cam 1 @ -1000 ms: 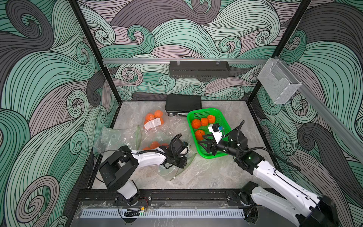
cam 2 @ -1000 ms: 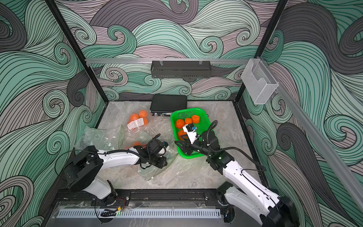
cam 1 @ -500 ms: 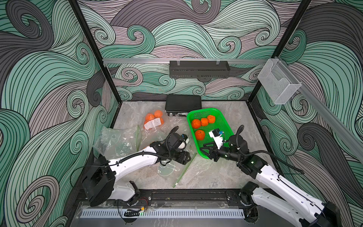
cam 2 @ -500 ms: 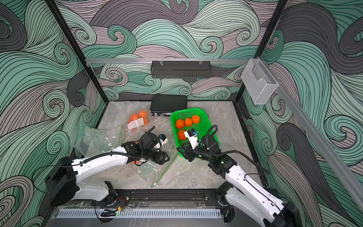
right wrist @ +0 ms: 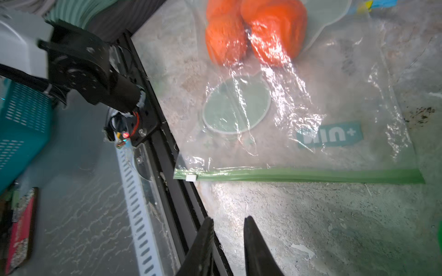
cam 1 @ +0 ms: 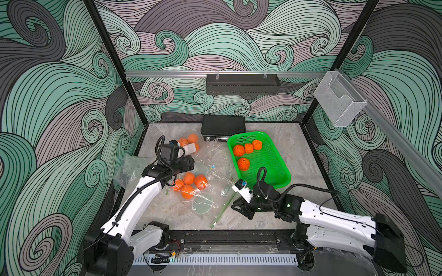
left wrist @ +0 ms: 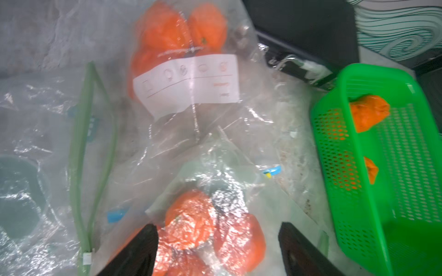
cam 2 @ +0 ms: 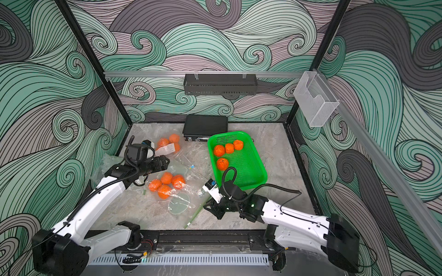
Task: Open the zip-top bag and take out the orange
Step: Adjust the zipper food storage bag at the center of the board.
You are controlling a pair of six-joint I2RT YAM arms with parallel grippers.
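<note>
Over on the desk (cam 1: 299,148), the zip-top bag (cam 1: 216,191) holds four oranges (cam 1: 189,184). Left wrist view: left end effector (left wrist: 217,228) spread wide, empty, over them. The right wrist view shows the right end effector (right wrist: 227,222) barely parted, empty, near the green zip strip (right wrist: 299,175).

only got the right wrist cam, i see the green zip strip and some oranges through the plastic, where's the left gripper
Observer: The left gripper hovers just beyond the oranges, on the side away from the zip strip, with its jaws wide apart.
Operator: how many oranges are in this bag, my view cuts them off
Observer: Four, bunched together at the end of the zip-top bag farthest from the strip.
</note>
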